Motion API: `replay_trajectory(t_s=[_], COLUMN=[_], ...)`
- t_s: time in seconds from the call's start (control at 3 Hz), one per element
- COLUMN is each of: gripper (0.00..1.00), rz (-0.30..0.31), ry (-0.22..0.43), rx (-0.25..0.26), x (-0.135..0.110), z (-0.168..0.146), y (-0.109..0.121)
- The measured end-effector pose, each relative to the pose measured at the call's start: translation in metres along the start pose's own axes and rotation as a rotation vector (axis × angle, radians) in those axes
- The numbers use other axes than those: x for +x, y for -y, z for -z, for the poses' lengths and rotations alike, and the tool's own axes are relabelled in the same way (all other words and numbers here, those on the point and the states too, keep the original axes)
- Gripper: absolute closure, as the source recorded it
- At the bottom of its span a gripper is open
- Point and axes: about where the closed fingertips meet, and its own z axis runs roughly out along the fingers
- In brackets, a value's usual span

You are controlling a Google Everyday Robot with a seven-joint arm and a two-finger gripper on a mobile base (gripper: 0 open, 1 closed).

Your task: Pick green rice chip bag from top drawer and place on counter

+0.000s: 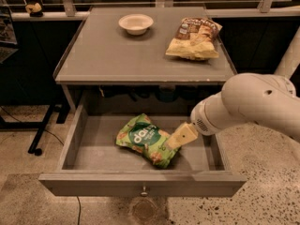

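Here, the crinkly bright green rice chip bag (146, 144) lies flat on the floor of the wide shallow grey top drawer (140, 184), which stands pulled out under the flat grey counter (122, 55). The pale gripper (182, 136), at the end of the thick white arm (248, 102), is low inside the drawer at the right edge of the bag, and it seems to touch it. Whether the gripper is spread or pressed together I cannot tell, because only one pale block of it shows. From this position several things can go wrong, in my judgement. The bag looks thin, slippery and full of air, so a grip on only its edge may slide off when the arm lifts, and the bag would fall back into the drawer. If the gripper pushes sideways instead of closing around the foil, the bag may slip to the left, away from it. The counter hangs over the back of the drawer, so a lift that goes too far back could strike its front edge. On the counter, the larger yellow-and-brown chip bag (193, 39) and the small white bowl (136, 23) sit at the far side, and a careless placing could knock them.
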Motion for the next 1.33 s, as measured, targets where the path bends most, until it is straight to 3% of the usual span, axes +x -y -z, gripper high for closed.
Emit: replay_trajectory(t_s=[0.67,1.33], gripper=[0.00,0.00], rz=[-0.034,0.008], ry=[0.005,-0.014], rx=[-0.052,-0.096], x=[-0.002,-0.010], z=[-0.046,-0.066], y=[-0.014,-0.024])
